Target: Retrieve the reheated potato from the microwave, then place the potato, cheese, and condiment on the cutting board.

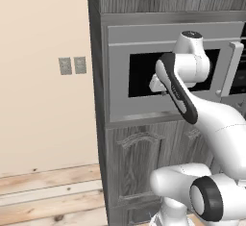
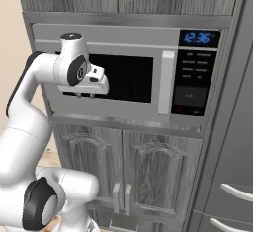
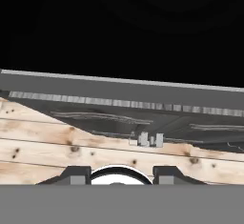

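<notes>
The microwave (image 2: pixel 123 38) is built into grey cabinetry, and its dark window door (image 2: pixel 128 78) is shut. Its pale bar handle (image 2: pixel 168 82) stands at the door's right side, also seen as the handle (image 1: pixel 233 69) in the left base view. My gripper (image 2: pixel 85 96) hangs in front of the left part of the window, fingers pointing down, well left of the handle. The fingertips (image 3: pixel 78 175) stand apart with nothing between them. Behind the dark glass the potato is hidden. The cheese, condiment and cutting board are out of view.
The control panel with a blue clock (image 2: pixel 197 38) sits right of the handle. Grey cabinet doors (image 2: pixel 148 176) are below the microwave, and drawers (image 2: pixel 232 196) are at the right. A beige wall with outlets (image 1: pixel 72 65) and wood floor (image 1: pixel 43 196) lie to the left.
</notes>
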